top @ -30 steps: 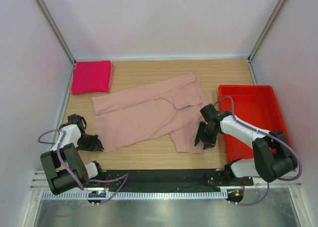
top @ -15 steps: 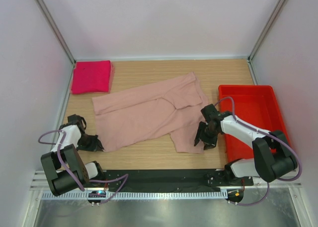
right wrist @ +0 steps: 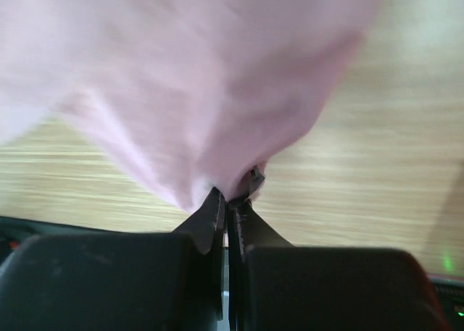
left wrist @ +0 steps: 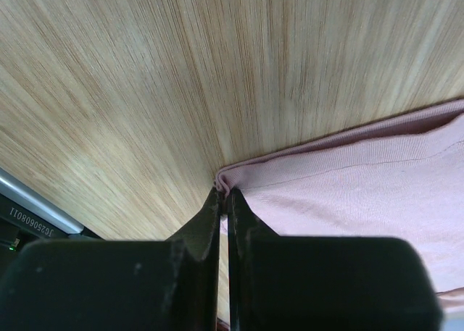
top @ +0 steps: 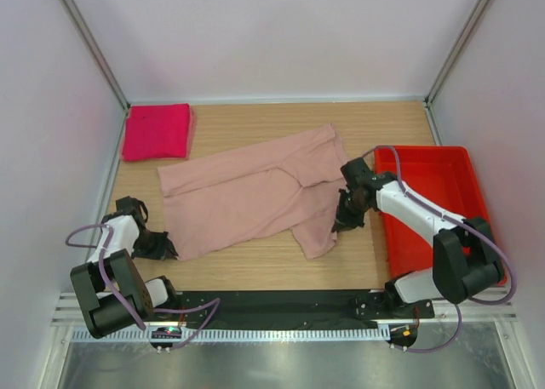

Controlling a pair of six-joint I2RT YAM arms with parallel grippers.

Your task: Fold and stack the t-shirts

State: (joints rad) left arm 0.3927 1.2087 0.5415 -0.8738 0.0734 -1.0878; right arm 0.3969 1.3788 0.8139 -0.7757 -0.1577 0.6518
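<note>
A pale pink t-shirt (top: 255, 197) lies spread across the middle of the wooden table. My left gripper (top: 162, 246) is shut on its near left corner (left wrist: 226, 179), which is pinched between the black fingers (left wrist: 206, 222). My right gripper (top: 342, 220) is shut on the shirt's near right edge (right wrist: 239, 179), and the cloth there is lifted and bunched above the fingertips (right wrist: 250, 222). A bright magenta t-shirt (top: 157, 131) sits folded at the far left corner, apart from both grippers.
A red plastic bin (top: 438, 197) stands at the right edge, right beside my right arm. White walls enclose the table on three sides. A black strip (top: 272, 304) runs along the near edge between the arm bases.
My right gripper has shut on the pale pink shirt's near right edge and moved up and away from me, pulling that corner inward. The left gripper keeps its pinch and has not moved.
</note>
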